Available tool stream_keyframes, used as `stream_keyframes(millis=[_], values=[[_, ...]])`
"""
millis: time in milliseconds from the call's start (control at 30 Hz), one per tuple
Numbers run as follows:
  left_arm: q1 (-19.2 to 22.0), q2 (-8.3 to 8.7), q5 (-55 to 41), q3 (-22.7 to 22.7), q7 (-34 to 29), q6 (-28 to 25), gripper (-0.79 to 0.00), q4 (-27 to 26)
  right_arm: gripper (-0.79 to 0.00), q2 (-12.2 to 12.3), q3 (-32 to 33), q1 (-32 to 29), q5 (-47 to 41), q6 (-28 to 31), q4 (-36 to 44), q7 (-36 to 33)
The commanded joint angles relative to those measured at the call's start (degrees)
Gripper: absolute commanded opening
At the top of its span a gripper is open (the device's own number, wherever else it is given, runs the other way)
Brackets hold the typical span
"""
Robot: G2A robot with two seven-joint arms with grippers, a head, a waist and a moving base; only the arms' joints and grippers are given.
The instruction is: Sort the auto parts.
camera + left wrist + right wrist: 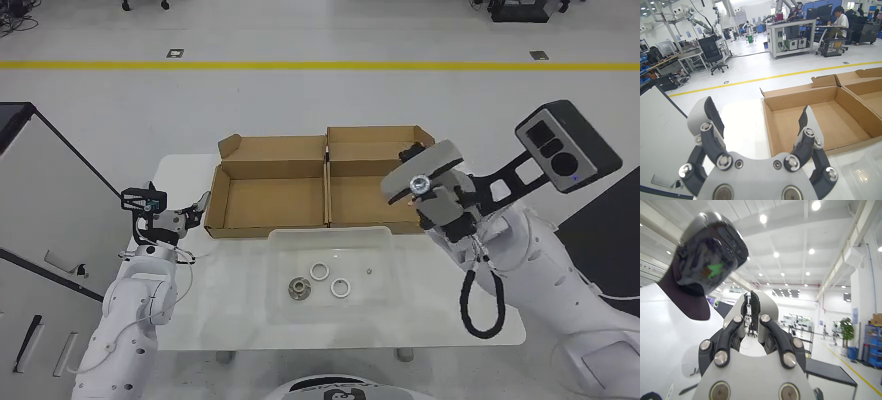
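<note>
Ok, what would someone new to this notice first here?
The right tool, raised over the right cardboard box, pinches a small threaded metal part. Nearer, a clear tray holds two rings and a flanged piece; the left tool hangs open beside the left cardboard box.

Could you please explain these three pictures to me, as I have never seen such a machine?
It is a two-armed robot at a white table. One picture looks down from above its arms; the other two come from cameras on its wrists. On the table stand two open brown cardboard boxes and a clear plastic tray holding two white rings and a grey metal flanged part. The left claw is open beside the boxes; the raised right claw pinches a small silver threaded part.
</note>
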State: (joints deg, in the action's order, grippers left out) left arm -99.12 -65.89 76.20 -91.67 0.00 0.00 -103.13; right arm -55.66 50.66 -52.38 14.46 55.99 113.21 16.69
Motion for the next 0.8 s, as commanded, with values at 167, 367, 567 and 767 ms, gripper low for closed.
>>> stream_keyframes(millis=[167, 367, 567, 767], values=[[0.0, 0.0, 0.0, 0.0, 0.0, 0.0, 0.0, 0.0, -0.785, 3.91, 12.05, -4.02, -4.59, -0.31, -5.25, -20.34], [0.0, 0.0, 0.0, 0.0, 0.0, 0.0, 0.0, 0.0, -0.785, 7.02, 19.53, -2.99, -10.47, -2.69, -9.52, -41.75], [0.0, 0.0, 0.0, 0.0, 0.0, 0.0, 0.0, 0.0, -0.785, 8.36, 18.82, 4.61, -13.45, -3.8, -15.02, -61.49], [0.0, 0.0, 0.0, 0.0, 0.0, 0.0, 0.0, 0.0, -0.785, 7.82, 10.05, 15.21, -7.03, -4.11, -21.24, -69.09]])
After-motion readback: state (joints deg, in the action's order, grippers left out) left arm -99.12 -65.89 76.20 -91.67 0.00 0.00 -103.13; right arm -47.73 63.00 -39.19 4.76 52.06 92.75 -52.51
